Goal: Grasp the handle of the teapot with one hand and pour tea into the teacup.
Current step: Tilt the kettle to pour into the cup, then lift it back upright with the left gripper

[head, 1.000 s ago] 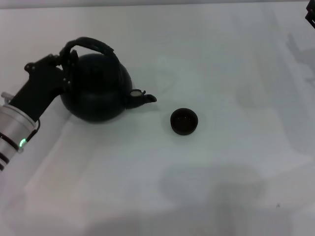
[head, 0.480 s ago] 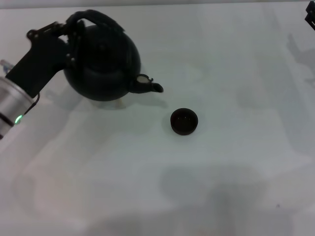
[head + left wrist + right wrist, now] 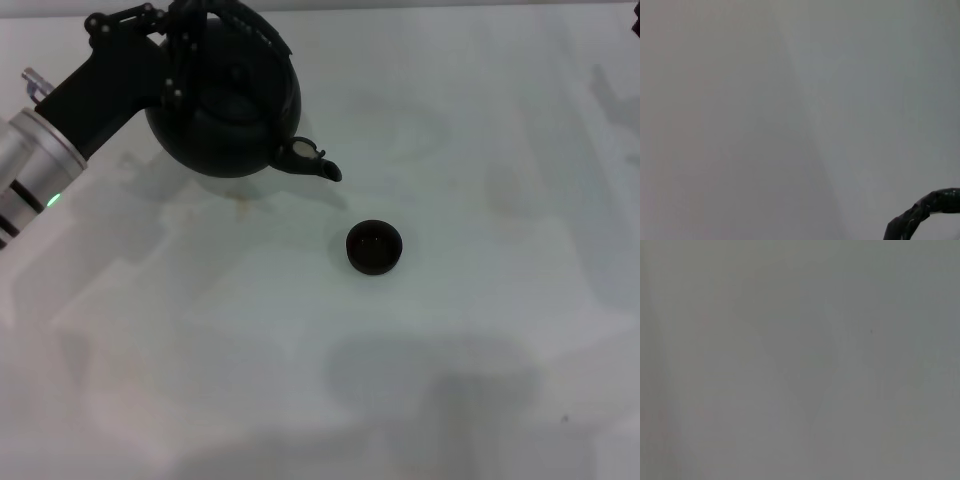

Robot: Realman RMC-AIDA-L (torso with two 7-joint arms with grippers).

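The black teapot [image 3: 228, 112] hangs in the air at the far left of the head view, tilted a little, with its spout [image 3: 318, 166] pointing right and down. My left gripper [image 3: 183, 42] is shut on the dark arched handle [image 3: 258, 33] at its left end. A piece of the handle also shows in the left wrist view [image 3: 926, 214]. The small black teacup [image 3: 374, 247] stands on the white table, to the right of the spout tip and nearer to me. Of my right arm only a dark sliver [image 3: 637, 28] shows at the far right edge.
The white table [image 3: 480, 360] spreads around the cup, with the teapot's shadow [image 3: 235, 195] under the pot. The right wrist view shows only plain grey surface.
My left gripper has lifted the teapot off the table and carried it up and to the right; the spout now sits closer to the teacup. The teacup has not moved.
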